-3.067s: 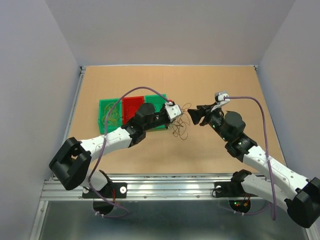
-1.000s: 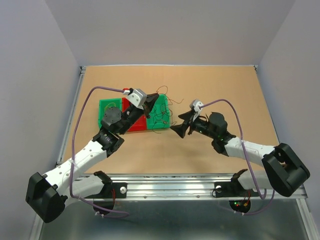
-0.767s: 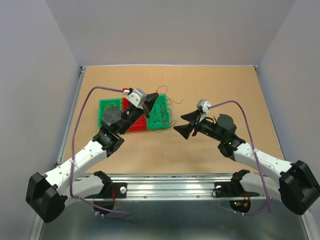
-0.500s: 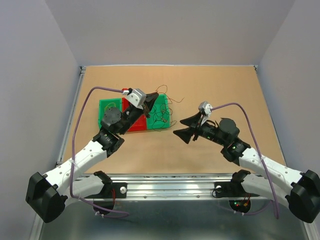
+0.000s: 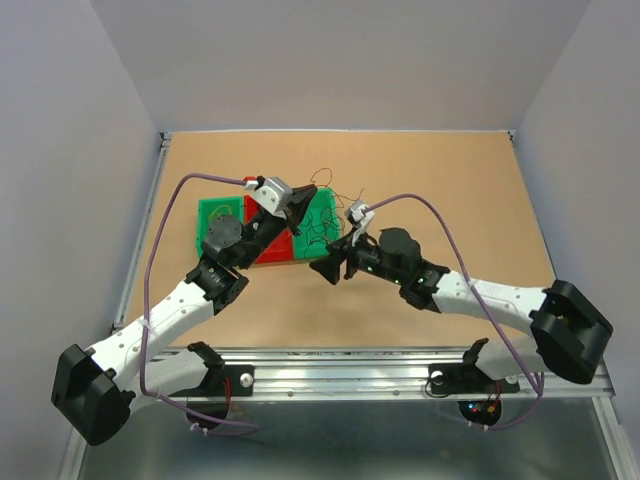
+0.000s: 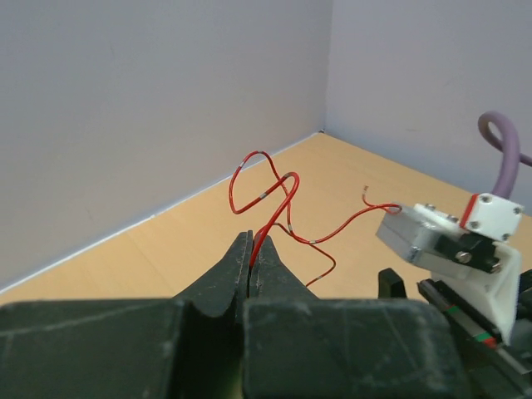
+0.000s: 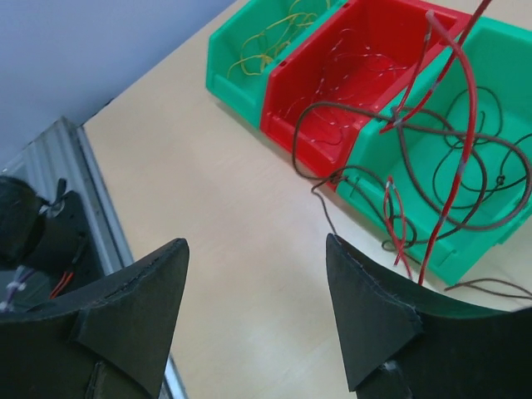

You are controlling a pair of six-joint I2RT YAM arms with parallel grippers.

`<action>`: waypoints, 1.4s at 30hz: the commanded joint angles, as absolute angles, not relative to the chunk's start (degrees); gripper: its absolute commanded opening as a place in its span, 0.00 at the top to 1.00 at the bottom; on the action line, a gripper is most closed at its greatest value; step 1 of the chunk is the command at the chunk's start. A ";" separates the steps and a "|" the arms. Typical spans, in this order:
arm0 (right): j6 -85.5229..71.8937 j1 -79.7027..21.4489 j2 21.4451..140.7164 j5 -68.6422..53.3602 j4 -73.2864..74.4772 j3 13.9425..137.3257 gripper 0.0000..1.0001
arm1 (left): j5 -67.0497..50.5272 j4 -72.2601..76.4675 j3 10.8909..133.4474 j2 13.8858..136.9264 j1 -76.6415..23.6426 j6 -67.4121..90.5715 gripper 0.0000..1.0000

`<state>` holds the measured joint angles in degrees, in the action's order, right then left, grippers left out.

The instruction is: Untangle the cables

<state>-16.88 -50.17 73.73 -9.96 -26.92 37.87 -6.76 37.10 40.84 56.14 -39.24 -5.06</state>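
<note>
Spanning the top view, a tan table (image 5: 450, 180) is seen with a row of three bins (image 5: 215, 215) set on its left half: green, red, green. The left gripper (image 5: 305, 195) is held raised above the right green bin (image 7: 490, 224), its jaws pressed together on a red wire (image 6: 270, 191). The right gripper (image 7: 255, 243) is held just beside that bin's near corner, jaws spread wide, nothing gripped. The cables (image 7: 449, 158) are hung in loose curls from the left gripper, over the right green bin and its near rim.

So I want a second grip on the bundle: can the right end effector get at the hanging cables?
Probably yes. The right end effector is open and faces the cables, which hang over the green bin from the shut left end effector; nothing stands between.
</note>
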 commanded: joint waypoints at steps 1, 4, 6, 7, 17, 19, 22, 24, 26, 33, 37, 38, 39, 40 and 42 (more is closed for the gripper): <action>-17.14 -52.11 79.25 -1.42 -34.35 44.37 0.28 | -6.24 41.31 40.69 55.37 -38.94 -4.92 1.00; -16.35 -53.26 84.70 1.82 -37.78 46.14 0.28 | -6.41 41.22 40.61 55.37 -38.93 -4.83 1.00; -15.56 -53.70 87.00 4.91 -41.20 47.37 0.28 | -6.42 41.31 40.61 55.20 -38.94 -4.83 1.00; -14.69 -53.96 89.19 6.84 -42.26 47.72 0.28 | -6.33 41.31 40.52 55.20 -38.94 -4.83 1.00; -6.86 -55.11 95.19 13.10 -56.86 45.45 0.72 | -6.15 41.22 40.52 55.28 -38.85 -4.83 1.00; -5.37 -55.20 93.26 12.83 -58.00 42.73 0.81 | -5.45 41.31 40.69 55.46 -38.85 -4.83 1.00; -4.75 -55.28 90.19 14.59 -58.62 39.65 1.00 | -4.66 40.96 41.13 55.46 -38.85 -4.92 1.00; -4.04 -55.28 88.25 14.33 -58.62 36.05 0.99 | -3.87 40.26 41.66 55.37 -38.67 -4.83 1.00; -4.39 -55.28 84.84 12.23 -58.62 31.32 1.00 | -3.69 39.90 41.84 55.20 -38.32 -4.75 1.00; -6.06 -55.37 72.43 5.72 -59.32 13.29 0.53 | -4.22 36.74 44.56 55.28 -36.39 -3.16 1.00; -5.80 -55.46 70.23 10.26 -60.64 11.42 0.27 | -6.67 35.25 45.61 54.94 -36.30 -2.73 1.00; -6.06 -55.46 70.22 10.98 -60.64 11.77 0.24 | -7.72 35.07 45.79 54.67 -36.21 -2.72 1.00; -6.15 -55.37 70.49 11.16 -60.64 12.30 0.24 | -8.17 35.07 45.79 54.49 -36.30 -2.81 1.00; -5.72 -55.37 71.53 9.86 -60.64 13.70 0.23 | -8.17 35.07 45.70 53.97 -36.30 -2.99 1.00; -5.54 -55.37 73.38 8.79 -60.64 15.37 0.20 | -8.18 35.07 45.70 53.27 -36.21 -3.25 1.00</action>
<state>-6.24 -54.85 71.64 8.75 -56.07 12.14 -6.37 33.04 43.00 55.81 -36.45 -3.51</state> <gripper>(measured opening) 0.784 0.037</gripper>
